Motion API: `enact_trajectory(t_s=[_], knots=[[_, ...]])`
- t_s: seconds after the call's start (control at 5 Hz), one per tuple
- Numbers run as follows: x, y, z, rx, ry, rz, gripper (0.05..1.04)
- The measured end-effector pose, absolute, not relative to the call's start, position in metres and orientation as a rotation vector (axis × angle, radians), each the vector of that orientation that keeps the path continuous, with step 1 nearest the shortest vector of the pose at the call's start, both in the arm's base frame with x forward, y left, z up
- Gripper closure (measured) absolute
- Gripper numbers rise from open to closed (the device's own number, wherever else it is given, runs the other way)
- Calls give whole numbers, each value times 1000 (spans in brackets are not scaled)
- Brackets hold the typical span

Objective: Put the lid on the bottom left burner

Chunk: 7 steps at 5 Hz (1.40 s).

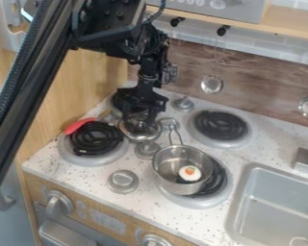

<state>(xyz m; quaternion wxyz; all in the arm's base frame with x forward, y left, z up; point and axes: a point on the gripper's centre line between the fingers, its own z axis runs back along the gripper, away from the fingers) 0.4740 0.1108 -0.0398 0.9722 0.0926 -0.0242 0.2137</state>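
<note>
In the camera view, the gripper (142,122), apparently clenched on the lid (137,135), holds it at two o'clock from the bottom left burner (96,139); this seems the carrying step, calling for an eight-o'clock move, lowering, then release.

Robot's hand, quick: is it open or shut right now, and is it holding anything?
The hand: closed, holding the shiny metal lid.

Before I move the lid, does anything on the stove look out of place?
Yes: a red object lies at the back edge of the bottom left burner, where the lid may catch it, and the pot sits off-centre on its burner.
</note>
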Motion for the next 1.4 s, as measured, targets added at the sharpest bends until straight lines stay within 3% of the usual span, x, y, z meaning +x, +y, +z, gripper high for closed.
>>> enact_trajectory(t_s=[0.2, 0.4, 0.6, 0.8, 1.0, 1.4], knots=[[473, 109, -43, 175, -46, 432, 733], [471, 107, -44, 163, -59, 423, 833], [472, 102, -30, 134, -107, 438, 843], [473, 113, 8, 81, -223, 504, 843], [456, 139, 20, 70, -241, 578, 843], [414, 138, -8, 23, -94, 617, 843]])
